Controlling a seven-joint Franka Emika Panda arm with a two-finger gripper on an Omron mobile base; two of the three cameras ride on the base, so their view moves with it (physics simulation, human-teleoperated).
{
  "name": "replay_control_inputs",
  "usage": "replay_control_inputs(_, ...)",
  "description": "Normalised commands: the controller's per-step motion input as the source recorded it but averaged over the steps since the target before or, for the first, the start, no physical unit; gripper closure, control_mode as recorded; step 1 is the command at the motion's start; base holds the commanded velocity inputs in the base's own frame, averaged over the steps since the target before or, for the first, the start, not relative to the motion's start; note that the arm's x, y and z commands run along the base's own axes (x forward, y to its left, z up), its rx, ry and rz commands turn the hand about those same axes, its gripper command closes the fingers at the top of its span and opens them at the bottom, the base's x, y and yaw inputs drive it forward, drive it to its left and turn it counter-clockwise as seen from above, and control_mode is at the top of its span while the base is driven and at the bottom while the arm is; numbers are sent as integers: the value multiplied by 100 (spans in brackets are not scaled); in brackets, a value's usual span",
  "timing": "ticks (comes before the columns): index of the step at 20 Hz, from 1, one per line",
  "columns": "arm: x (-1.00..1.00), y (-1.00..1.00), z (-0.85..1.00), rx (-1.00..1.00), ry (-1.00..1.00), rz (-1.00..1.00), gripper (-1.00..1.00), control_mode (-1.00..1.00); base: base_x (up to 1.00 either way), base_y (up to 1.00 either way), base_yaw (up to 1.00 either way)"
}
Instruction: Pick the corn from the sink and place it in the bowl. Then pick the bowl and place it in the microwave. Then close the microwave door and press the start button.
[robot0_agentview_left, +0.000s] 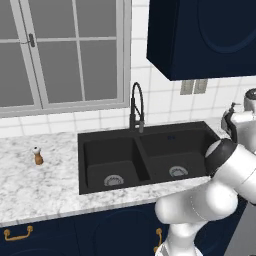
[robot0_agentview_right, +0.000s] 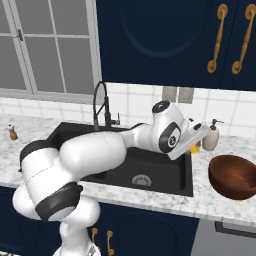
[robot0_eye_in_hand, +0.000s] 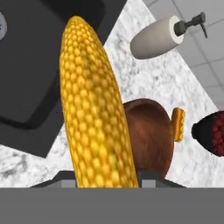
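we have the corn (robot0_eye_in_hand: 92, 109) clamped in the gripper (robot0_agentview_right: 192, 145), the cob running up the centre of the hand view, held at its lower end. the bowl (robot0_agentview_right: 234, 176) sits at right of the right base view, on the counter (robot0_agentview_left: 30, 185) beside the sink (robot0_agentview_left: 145, 155). we judge the long overhang could let the corn swing or slip before we reach the bowl; released early, it lands on the counter.

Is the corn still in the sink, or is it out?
Out. The gripper holds the corn above the counter, between sink and bowl.
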Motion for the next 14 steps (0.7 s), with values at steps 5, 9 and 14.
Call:
replay_control_inputs(5,9,-100,-11,6,5,-13,100,-100,0,0,0)
replay_control_inputs(9,13,-99,-41,14,9,0,100,-100,0,0,0)
replay_control_inputs(14,18,-91,-11,16,2,0,100,-100,0,0,0)
